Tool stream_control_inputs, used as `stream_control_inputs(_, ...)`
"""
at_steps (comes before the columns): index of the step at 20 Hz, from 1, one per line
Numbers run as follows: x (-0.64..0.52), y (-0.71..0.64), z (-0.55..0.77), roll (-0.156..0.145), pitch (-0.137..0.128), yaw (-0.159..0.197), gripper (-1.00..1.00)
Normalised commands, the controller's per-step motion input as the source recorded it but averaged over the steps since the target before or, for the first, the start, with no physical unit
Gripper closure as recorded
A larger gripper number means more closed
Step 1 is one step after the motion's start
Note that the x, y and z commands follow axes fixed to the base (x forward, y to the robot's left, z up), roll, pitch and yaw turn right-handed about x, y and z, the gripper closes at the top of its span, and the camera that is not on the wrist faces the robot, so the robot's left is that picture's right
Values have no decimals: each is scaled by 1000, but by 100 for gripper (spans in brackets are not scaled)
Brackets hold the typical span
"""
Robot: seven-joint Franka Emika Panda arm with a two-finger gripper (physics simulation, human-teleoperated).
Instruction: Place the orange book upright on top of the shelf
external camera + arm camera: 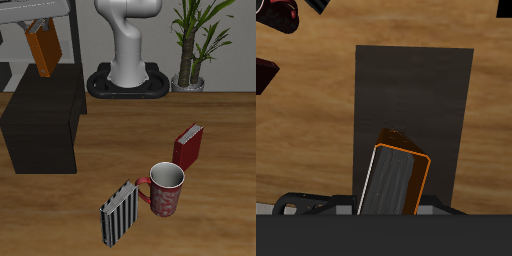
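My gripper (38, 30) is shut on the orange book (43, 52) and holds it in the air, tilted, above the back end of the shelf (45, 125). The shelf is a low matte black cabinet with a flat top. In the wrist view the orange book (396, 182) hangs below the gripper, its pale page edge facing the camera, and the black shelf top (421, 95) lies under it. There is a clear gap between the book and the shelf top. The fingertips are visible on either side of the book.
A dark red book (188, 147) stands on the table, a red patterned mug (166, 188) is nearer the front edge, and a black-and-white striped book (120, 213) leans beside it. A grey shelving unit (10, 45) and a potted plant (195, 40) stand at the back.
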Motion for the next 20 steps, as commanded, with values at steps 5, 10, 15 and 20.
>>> stream_control_inputs(5,24,-289,-109,-49,9,-29,100)
stream_control_inputs(10,56,12,-221,15,24,-15,100)
stream_control_inputs(15,21,81,-80,45,-15,2,100)
stream_control_inputs(20,20,43,-82,16,-14,-7,100)
